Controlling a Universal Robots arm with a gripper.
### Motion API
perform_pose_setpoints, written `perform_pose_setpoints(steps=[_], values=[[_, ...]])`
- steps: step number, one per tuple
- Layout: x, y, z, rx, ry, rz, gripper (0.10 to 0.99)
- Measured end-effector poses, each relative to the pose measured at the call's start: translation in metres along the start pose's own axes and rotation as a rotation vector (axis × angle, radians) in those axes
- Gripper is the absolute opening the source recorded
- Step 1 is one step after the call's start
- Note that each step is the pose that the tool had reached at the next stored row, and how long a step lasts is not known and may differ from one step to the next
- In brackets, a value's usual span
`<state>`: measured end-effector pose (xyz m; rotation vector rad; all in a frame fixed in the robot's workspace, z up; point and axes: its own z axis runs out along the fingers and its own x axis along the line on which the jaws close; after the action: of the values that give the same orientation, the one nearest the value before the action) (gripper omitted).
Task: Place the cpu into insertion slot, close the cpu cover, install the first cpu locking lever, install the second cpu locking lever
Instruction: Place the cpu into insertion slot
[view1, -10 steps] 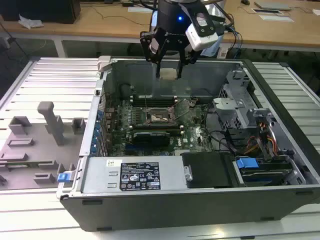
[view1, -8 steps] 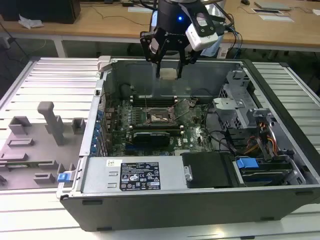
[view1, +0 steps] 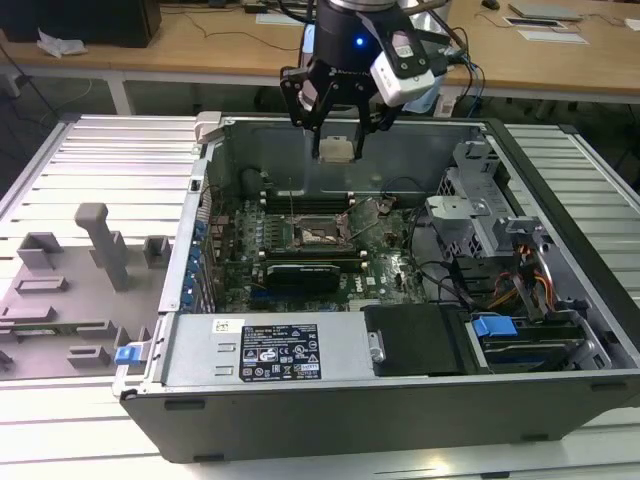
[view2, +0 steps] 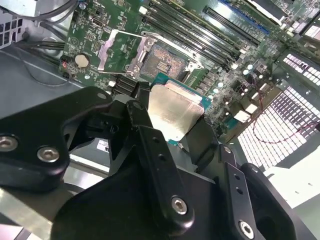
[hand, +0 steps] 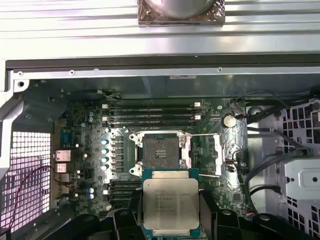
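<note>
- Exterior view: the gripper hangs over the open computer case, its black fingers clamped on the cpu.
- The cpu is held flat, metal face up, well above the green board and apart from everything beneath it.
- In both wrist views one finger presses on each of two opposite edges of the chip, and the pale metal top shows between them.
- The insertion slot lies bare on the board under the arm. Its dark contact field is uncovered inside the silver rim.
- In the first wrist view the chip sits just beside the slot, not yet over it.
- In the second wrist view the cpu cover is swung open to one side of the slot, with green board showing through its window.
- Long black memory slots run along the far side of the socket.
- The case rests on a ribbed metal table, and grey fixture blocks stand at the exterior view's left.
</note>
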<state>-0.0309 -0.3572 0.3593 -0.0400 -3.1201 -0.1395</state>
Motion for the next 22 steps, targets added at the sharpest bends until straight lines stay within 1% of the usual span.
perform_pose_setpoints(steps=[3,5,6,10,13,22], values=[[-0.0001,-0.0005,0.0055,0.0,0.0001,0.0,0.541],[-0.0003,-0.0014,0.0164,0.0,0.0,0.0,0.541],[-0.0004,-0.0017,0.0192,0.0,0.0,0.0,0.541],[-0.0005,-0.0024,0.0264,0.0,0.0003,0.0,0.541],[-0.0006,-0.0032,0.0355,0.0,0.0003,0.0,0.541],[-0.0007,-0.0021,0.0542,0.0,0.0003,0.0,0.541]])
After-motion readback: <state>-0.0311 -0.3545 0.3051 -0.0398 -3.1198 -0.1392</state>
